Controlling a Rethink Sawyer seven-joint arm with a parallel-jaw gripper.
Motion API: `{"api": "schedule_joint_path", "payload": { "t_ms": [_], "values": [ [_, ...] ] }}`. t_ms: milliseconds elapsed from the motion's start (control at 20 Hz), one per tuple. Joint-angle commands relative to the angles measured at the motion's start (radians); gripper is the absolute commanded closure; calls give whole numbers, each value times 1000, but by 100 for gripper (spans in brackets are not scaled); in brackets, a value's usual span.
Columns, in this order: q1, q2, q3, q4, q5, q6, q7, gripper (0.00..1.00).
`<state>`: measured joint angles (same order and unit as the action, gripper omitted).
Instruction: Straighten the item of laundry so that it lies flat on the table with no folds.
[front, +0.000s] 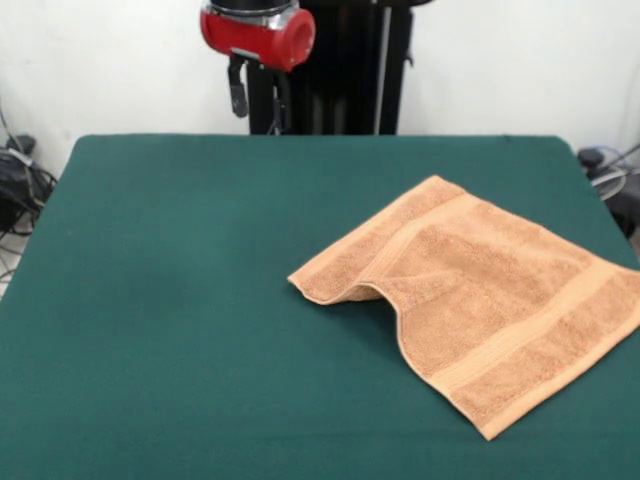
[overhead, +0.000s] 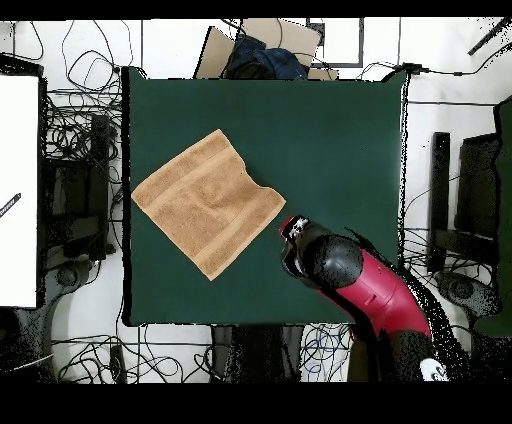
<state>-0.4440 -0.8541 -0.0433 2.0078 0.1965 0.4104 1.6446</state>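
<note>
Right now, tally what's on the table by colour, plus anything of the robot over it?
Orange: 1, the towel, one edge buckled up
Green: 1, the table top itself
Red and black: 1, the arm, gripper hanging above the table's middle part, off the towel
Total: 3

In your front view the towel (front: 480, 300) lies on the table (front: 180, 300) at its right side, turned cornerwise, with one edge buckled up toward the table's middle. The gripper (front: 240, 90) hangs above the table, well in from the far edge, left of centre, just beside the towel. From overhead the towel (overhead: 207, 202) sits at the table's (overhead: 340, 130) left, the arm (overhead: 350, 275) to its lower right.
</note>
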Motion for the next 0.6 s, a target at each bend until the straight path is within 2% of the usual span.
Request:
{"api": "schedule_joint_path", "payload": {
  "t_ms": [50, 600],
  "values": [
    [-2, 63, 118, 31, -98, -108, 31, 0],
    [-31, 118, 145, 3, -129, -120, 58, 0]
  ]
}}
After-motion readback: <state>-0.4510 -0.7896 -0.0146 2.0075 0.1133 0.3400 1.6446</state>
